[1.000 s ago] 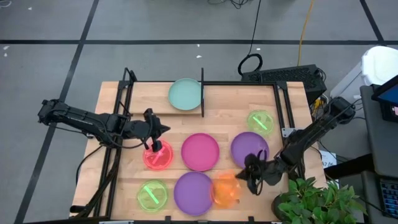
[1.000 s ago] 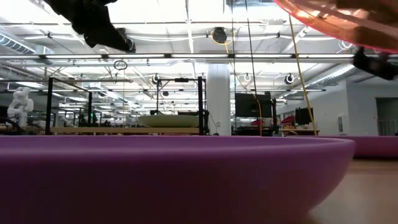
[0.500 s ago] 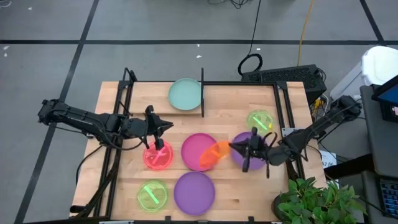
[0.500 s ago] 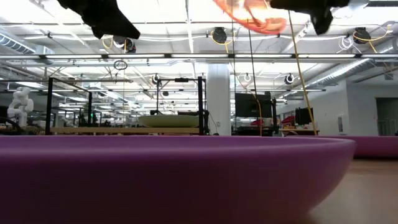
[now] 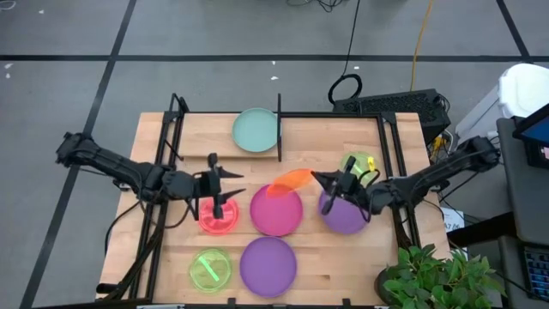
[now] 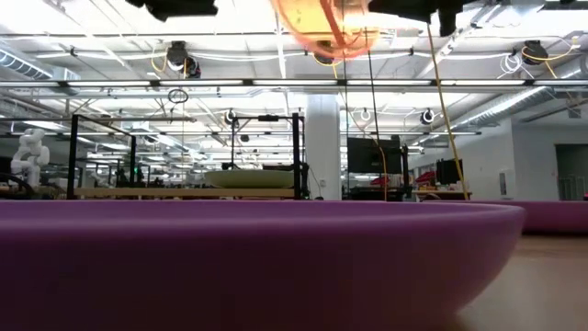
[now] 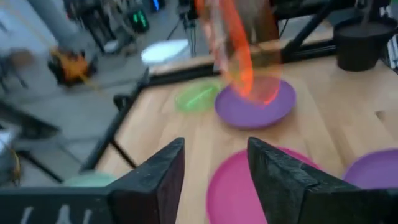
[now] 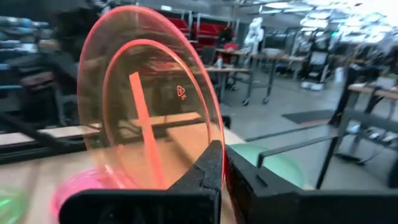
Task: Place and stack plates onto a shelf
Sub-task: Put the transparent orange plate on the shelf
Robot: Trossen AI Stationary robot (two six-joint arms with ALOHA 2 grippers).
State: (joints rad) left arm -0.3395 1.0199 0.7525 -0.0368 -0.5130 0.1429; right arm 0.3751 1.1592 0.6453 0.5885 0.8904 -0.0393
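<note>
Orange translucent plate (image 5: 290, 182) hangs tilted in the air in the high view, pinched at its edge by the right gripper (image 5: 322, 181), above the gap between the shelf (image 5: 225, 143) and the magenta plate (image 5: 276, 209). A teal plate (image 5: 256, 130) already lies on the shelf, beside the post (image 5: 279, 127). On the table (image 5: 373, 268) lie a red plate (image 5: 218, 216) at left, the magenta one at centre, a purple plate (image 5: 346, 214) under the right arm, a second purple plate (image 5: 268, 266) near the front, a green plate (image 5: 209, 269) at front left and another green plate (image 5: 358, 163) at far right. The left gripper (image 5: 225, 183) hovers over the red plate, its fingers spread wide and holding nothing.

Low view: the front purple plate (image 6: 257, 262) fills the near ground; the teal plate (image 6: 250, 178) sits on the shelf (image 6: 184, 193) far behind, and the orange plate (image 6: 322, 26) hangs at the top.

Left wrist view: the wide-set fingers (image 7: 158, 180) frame the magenta plate (image 7: 236, 186), with the purple plate (image 7: 256, 106), a green plate (image 7: 197, 98) and the lifted orange plate (image 7: 233, 46) beyond (blurred).

Right wrist view: the right gripper (image 8: 222, 167) clamps the rim of the orange plate (image 8: 149, 102), which stands nearly on edge; the teal plate (image 8: 273, 163) lies beyond.
</note>
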